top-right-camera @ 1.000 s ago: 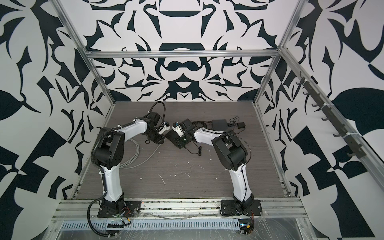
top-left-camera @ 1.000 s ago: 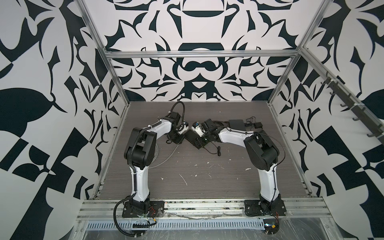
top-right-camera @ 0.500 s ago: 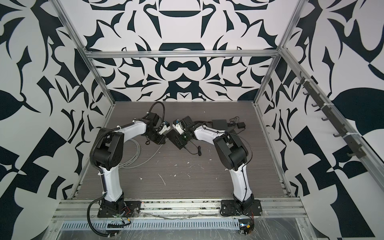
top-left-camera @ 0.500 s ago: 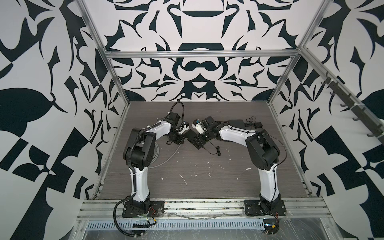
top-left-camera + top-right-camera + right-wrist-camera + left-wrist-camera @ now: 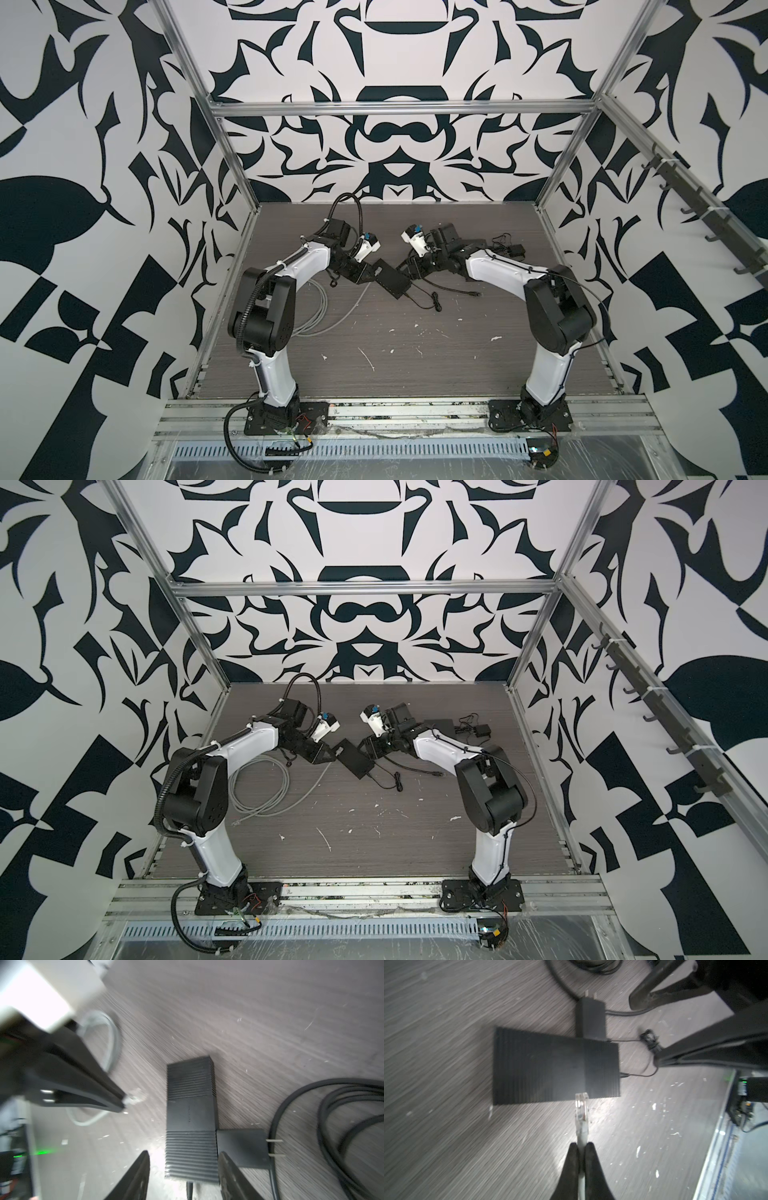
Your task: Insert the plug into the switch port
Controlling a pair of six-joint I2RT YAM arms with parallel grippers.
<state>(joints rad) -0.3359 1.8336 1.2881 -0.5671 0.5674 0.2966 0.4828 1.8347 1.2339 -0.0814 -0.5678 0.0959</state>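
One line decides it: the plug, held by the left end effector clamped on its grey cable, points lengthwise at the long side of the switch lying on the surface; the right end effector, jaws apart, hovers above the switch

Front half of table bare except white flecks: open passage. Centre crowded. Switch lies flat, power adapter touching one long side, black cords looped beyond. Right gripper hovers above the switch, jaws apart. Left gripper, pinching grey cable, blocks the opposite long side, plug tip at its edge.
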